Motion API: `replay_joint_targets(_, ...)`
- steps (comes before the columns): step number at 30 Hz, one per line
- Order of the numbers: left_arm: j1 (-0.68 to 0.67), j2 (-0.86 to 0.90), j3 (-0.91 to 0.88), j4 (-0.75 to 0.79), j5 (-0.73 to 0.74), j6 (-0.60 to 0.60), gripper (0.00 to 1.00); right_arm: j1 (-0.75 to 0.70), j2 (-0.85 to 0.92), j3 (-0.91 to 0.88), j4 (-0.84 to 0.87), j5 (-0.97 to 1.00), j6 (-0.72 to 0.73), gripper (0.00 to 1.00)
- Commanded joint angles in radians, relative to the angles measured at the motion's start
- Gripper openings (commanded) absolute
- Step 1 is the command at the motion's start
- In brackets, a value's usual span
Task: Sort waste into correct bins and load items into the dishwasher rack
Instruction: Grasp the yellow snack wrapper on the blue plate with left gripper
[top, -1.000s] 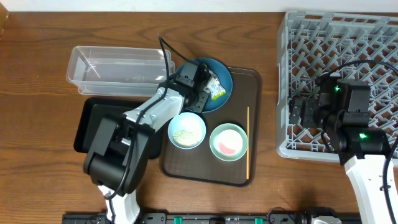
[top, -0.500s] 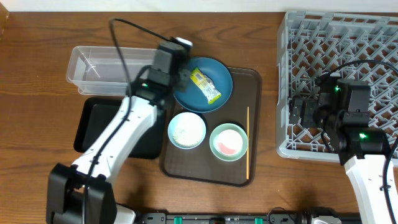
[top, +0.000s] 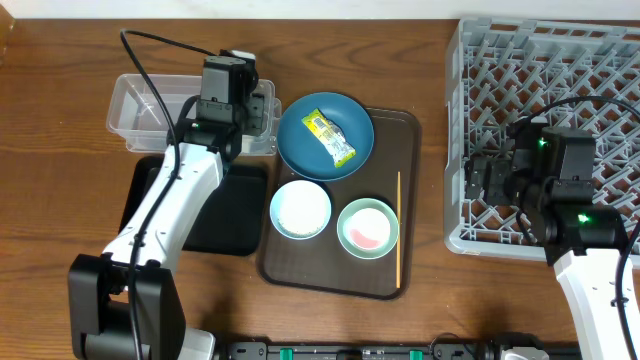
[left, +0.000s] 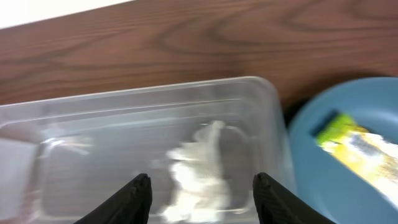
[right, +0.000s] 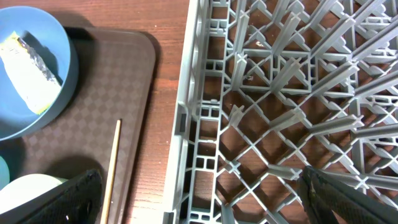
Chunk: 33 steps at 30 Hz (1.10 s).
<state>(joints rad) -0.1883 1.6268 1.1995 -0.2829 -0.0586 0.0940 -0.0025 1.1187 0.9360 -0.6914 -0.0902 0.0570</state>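
Note:
My left gripper (top: 255, 108) (left: 202, 194) is open over the right end of the clear tub (top: 170, 108) (left: 124, 118). A blurred white tissue (left: 199, 165) shows inside the tub, below and between the jaws. The yellow-green wrapper (top: 331, 137) (left: 354, 142) lies in the dark blue dish (top: 300, 145) (right: 25, 118). Two pale bowls sit on the brown tray: one (top: 300, 210) with white grains, one (top: 368, 227) pinkish inside. The wooden stick (top: 399, 228) (right: 112, 171) lies at the tray's right. My right gripper (top: 480, 180) (right: 208, 199) is open and empty over the left edge of the grey rack (top: 550, 90) (right: 286, 93).
The black tray (top: 215, 215) lies in front of the clear tub, partly under my left arm. The brown serving tray (top: 395, 135) (right: 124, 68) sits between the bins and the rack. The table's far edge runs along the top.
My left arm has swung from the dark blue dish leftwards to over the clear tub. The wrapper stays in the dish. The right arm has not moved.

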Motion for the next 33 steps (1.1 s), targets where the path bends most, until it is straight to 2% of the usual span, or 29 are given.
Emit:
replay_joint_targets(1, -0.024, 0.006, 0.013, -0.003, 0.231, -0.005, 0.55, 0.010, -0.004, 0.019, 0.000, -0.004, -0.002, 0.99)
replay_joint_targets(3, -0.048, 0.010, 0.013, 0.000, 0.311, -0.036, 0.55, 0.010, -0.004, 0.019, 0.000, -0.004, -0.002, 0.99)
replay_joint_targets(6, -0.099, 0.034, 0.013, 0.005, 0.308, -0.088, 0.55, 0.010, -0.004, 0.019, 0.000, -0.004, -0.002, 0.99)
replay_joint_targets(11, -0.159, 0.111, 0.013, 0.042, 0.308, -0.312, 0.70, 0.010, -0.002, 0.019, 0.000, -0.004, -0.002, 0.99)
replay_joint_targets(16, -0.193, 0.227, 0.013, 0.114, 0.309, -0.451, 0.70, 0.010, -0.001, 0.019, 0.000, -0.004, -0.002, 0.99)
replay_joint_targets(25, -0.200, 0.362, 0.013, 0.169, 0.309, -0.552, 0.70, 0.010, 0.000, 0.019, 0.000, -0.004, -0.001, 0.99)
replay_joint_targets(28, -0.204, 0.389, 0.013, 0.178, 0.309, -0.552, 0.64, 0.010, 0.000, 0.019, -0.001, -0.004, -0.001, 0.99)
replay_joint_targets(33, -0.217, 0.396, 0.013, 0.193, 0.309, -0.552, 0.44, 0.010, 0.000, 0.019, 0.000, -0.005, -0.001, 0.99)
